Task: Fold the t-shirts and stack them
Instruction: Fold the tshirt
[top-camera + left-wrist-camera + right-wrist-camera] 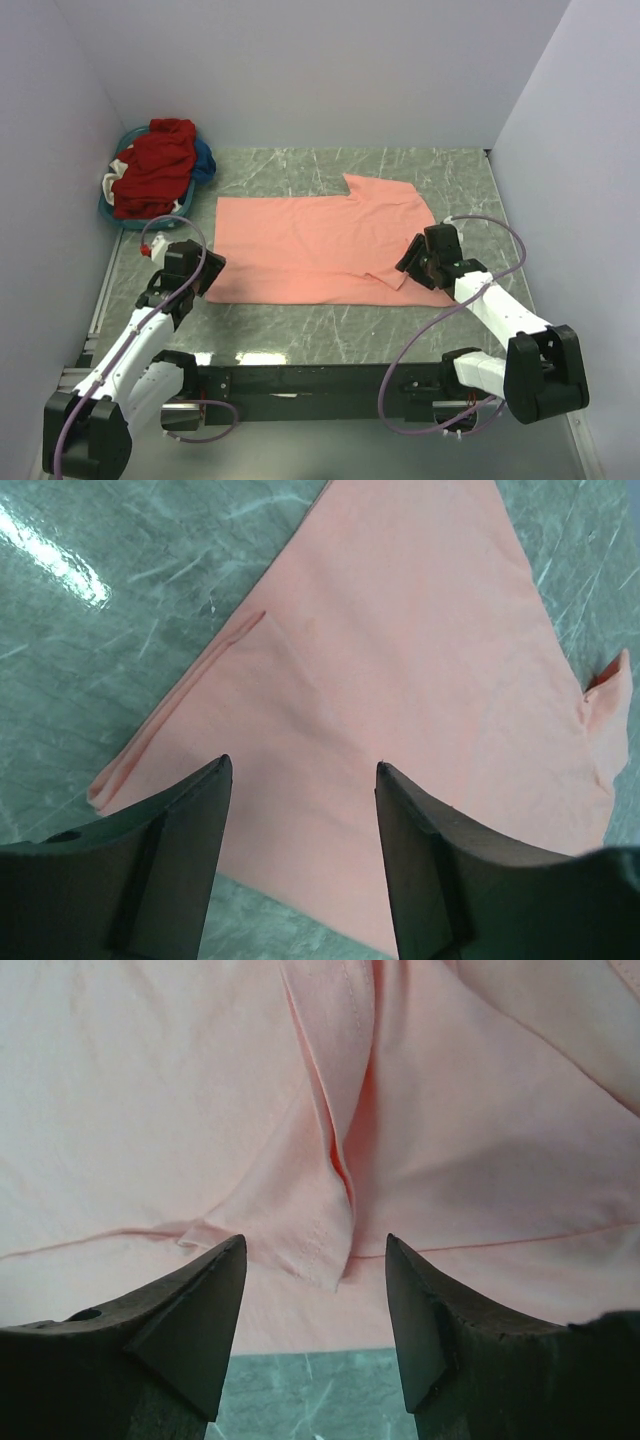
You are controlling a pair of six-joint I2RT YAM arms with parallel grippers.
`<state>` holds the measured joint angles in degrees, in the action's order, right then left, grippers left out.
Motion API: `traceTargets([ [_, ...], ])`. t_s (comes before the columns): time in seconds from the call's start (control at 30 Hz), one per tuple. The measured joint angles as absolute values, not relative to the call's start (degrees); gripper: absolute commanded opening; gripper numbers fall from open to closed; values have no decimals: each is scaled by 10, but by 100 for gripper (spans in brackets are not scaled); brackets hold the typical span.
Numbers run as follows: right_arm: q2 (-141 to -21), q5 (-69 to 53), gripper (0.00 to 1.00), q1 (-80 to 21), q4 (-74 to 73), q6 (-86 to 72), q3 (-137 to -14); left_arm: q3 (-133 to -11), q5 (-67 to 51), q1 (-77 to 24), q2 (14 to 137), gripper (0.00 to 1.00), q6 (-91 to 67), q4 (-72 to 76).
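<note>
A salmon-pink t-shirt (pixel 320 245) lies folded flat on the green marble table, one sleeve sticking out at its far right. My left gripper (pixel 203 268) hangs open just over the shirt's near left corner (pixel 330 680), nothing between its fingers (pixel 200 820). At the shirt's near right edge my right gripper (pixel 412 258) is open too, above a folded sleeve flap (pixel 320 1200) and holding nothing. Dark red and blue t-shirts (pixel 155 165) are heaped in the basket at the far left.
The round teal basket (pixel 122 218) stands in the far left corner against the white walls. A strip of bare marble table (pixel 330 330) runs between the shirt and the arm bases. White walls close in the left, back and right sides.
</note>
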<state>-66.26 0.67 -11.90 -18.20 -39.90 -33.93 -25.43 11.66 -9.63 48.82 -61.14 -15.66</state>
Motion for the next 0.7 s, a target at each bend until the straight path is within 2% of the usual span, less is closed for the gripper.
traceTargets([
  [0.5,-713,11,55,-136,-133,-421,-323,-254,113,-106,501,63,-610,-144],
  [0.7,-727,11,45,-142,-124,-426,-323,-254,113,-106,506,63,-607,-144],
])
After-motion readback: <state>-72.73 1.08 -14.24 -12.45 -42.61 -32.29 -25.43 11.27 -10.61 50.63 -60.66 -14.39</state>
